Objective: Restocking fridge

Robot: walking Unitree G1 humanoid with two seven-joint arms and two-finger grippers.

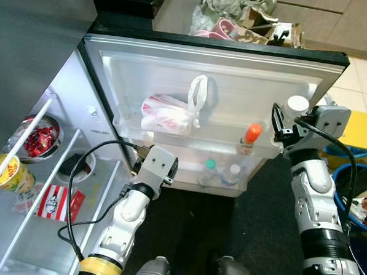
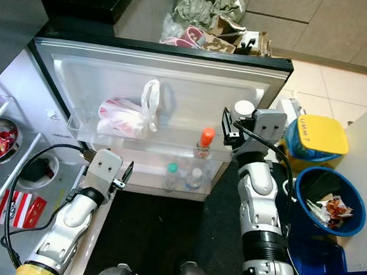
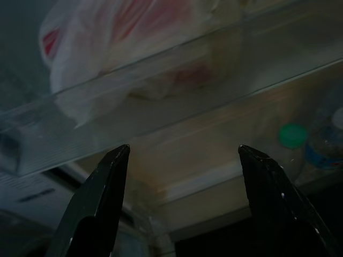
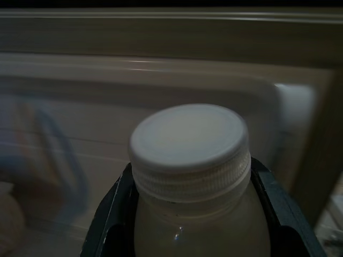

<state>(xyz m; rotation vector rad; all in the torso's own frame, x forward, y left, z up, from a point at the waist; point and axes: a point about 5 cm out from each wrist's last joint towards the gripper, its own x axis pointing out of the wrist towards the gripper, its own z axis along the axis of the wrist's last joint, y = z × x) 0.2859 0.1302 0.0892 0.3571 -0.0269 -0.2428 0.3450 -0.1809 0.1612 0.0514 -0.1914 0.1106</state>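
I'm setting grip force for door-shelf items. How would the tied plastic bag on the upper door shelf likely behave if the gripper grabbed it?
The plastic bag looks thin and slumped against the door shelf, so it would probably deform rather than hold shape. Its knotted handles stand up, likely the surest grab. The left gripper, open below it, might slip on the film.

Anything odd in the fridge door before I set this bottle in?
One thing: a knotted plastic bag lies slumped on its side in the upper door shelf, filling its left part. The orange-capped bottle stands upright. The right gripper grips the white-capped bottle firmly. No spills visible.
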